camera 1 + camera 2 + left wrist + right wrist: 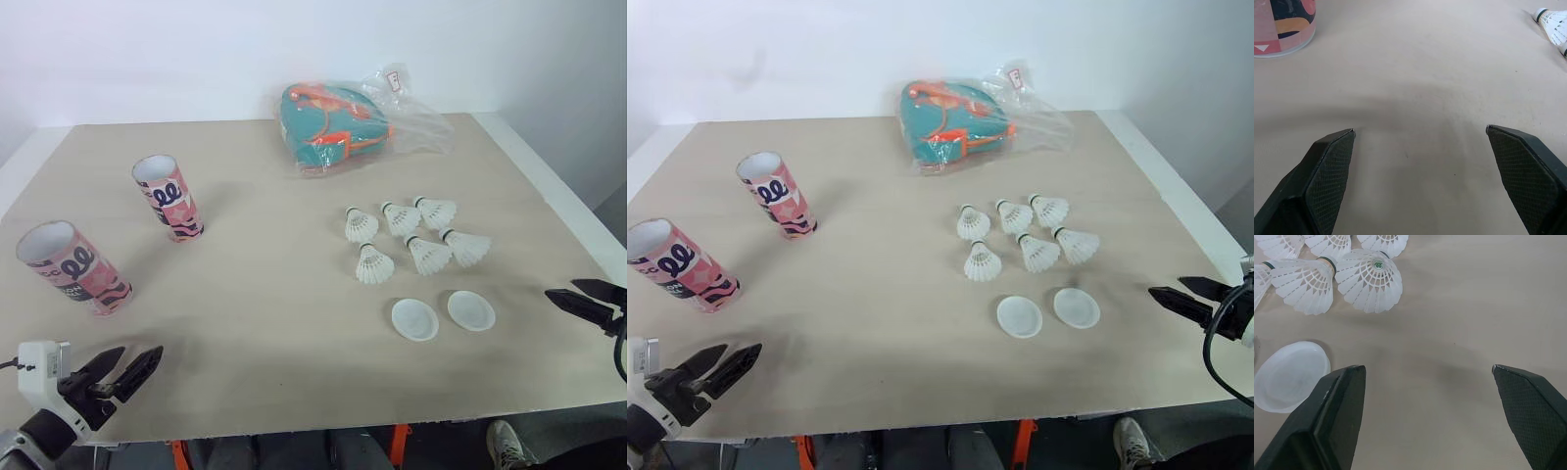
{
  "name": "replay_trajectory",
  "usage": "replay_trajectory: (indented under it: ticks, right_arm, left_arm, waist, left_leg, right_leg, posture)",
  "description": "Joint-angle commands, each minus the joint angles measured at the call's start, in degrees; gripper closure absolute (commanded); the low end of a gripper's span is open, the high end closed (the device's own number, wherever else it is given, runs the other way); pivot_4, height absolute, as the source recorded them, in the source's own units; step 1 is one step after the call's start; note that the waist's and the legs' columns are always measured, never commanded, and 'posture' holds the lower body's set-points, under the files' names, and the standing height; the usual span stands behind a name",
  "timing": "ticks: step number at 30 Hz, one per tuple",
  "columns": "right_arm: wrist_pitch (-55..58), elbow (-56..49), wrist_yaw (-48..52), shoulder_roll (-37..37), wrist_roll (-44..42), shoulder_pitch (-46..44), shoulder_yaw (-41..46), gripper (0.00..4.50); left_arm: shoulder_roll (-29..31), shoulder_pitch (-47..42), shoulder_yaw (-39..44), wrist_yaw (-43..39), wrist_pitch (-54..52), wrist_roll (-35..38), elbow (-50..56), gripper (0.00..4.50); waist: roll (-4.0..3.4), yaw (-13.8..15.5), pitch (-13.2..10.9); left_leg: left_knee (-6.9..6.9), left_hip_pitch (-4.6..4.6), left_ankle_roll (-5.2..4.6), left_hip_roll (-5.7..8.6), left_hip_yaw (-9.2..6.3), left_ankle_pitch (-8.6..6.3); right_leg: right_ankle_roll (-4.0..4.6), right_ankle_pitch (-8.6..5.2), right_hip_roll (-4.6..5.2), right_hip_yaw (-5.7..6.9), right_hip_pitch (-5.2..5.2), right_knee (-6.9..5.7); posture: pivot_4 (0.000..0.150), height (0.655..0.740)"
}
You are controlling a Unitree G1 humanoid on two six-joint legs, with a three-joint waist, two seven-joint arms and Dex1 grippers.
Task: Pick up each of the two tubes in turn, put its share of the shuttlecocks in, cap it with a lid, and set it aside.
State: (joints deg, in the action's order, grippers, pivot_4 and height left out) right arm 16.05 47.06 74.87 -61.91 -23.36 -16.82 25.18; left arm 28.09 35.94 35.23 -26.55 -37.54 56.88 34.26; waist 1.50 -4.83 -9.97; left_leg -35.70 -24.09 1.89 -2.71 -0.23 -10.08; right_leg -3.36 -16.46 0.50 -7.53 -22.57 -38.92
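A beige bench (274,294) carries a plastic-wrapped teal bag (333,127) at its far edge; two pink tubes (168,199) (73,266) stand open-topped on the left; six shuttlecocks (428,255) cluster right of centre, two white lids (414,319) (471,310) just in front; the left tool (142,352) and right tool (560,290) hover released (both empty) near the front corners.

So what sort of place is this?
Likely a lab or test workspace: a plain table against a bare white wall, with tubes, shuttlecocks and lids laid out as for a trial.
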Motion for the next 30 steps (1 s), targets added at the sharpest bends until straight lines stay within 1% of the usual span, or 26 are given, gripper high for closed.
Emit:
replay_trajectory:
  ticks: [1,11,24,28,30]
  right_arm:
    - [-0.21,-1.31,0.10,-0.55,-0.85,-0.42,1.26,0.07]
    - [0.05,-3.58,-0.40,0.54,-2.17,2.19,2.32,0.07]
    - [0.08,-5.93,-1.28,0.10,-3.01,4.37,2.83,0.07]
    - [-0.05,-9.55,-1.40,0.02,-3.34,5.13,2.88,0.07]
    - [0.41,-13.03,-1.32,0.04,-3.90,5.45,2.98,0.07]
  left_arm:
    - [0.78,0.01,0.18,-0.39,-0.20,1.00,1.62,0.00]
    - [3.01,-3.04,-0.42,-0.17,-1.56,3.35,1.77,0.00]
    - [3.04,-4.84,-2.94,0.85,-1.86,3.89,2.88,0.00]
    - [3.18,-5.25,-3.67,1.01,-1.95,4.23,3.09,0.00]
    - [3.12,-5.30,-4.01,0.82,-2.01,4.57,3.22,0.00]
  waist:
    - [0.00,0.00,0.00]
    - [-0.01,0.00,0.00]
    - [-0.01,0.03,0.00]
    - [-0.03,0.05,0.02]
    - [-0.04,0.07,0.02]
  left_leg:
    - [0.00,0.00,0.00,0.00,0.00,0.00]
    - [0.00,0.00,0.00,0.01,-0.01,-0.01]
    - [0.00,0.01,0.00,0.01,-0.03,-0.01]
    - [0.00,0.01,0.00,0.01,-0.03,-0.01]
    - [0.00,0.01,0.00,0.00,-0.03,-0.01]
  right_leg:
    - [0.00,0.00,0.00,0.00,0.00,0.00]
    - [-0.01,0.00,0.00,0.00,0.03,0.00]
    - [-0.03,-0.01,-0.02,0.01,0.06,0.00]
    - [-0.03,-0.01,-0.02,0.00,0.07,0.00]
    - [-0.03,-0.01,-0.02,0.00,0.06,0.00]
  posture:
    - [0.150,0.7387]
    - [0.150,0.7387]
    - [0.150,0.7387]
    - [0.150,0.7387]
    - [0.150,0.7387]
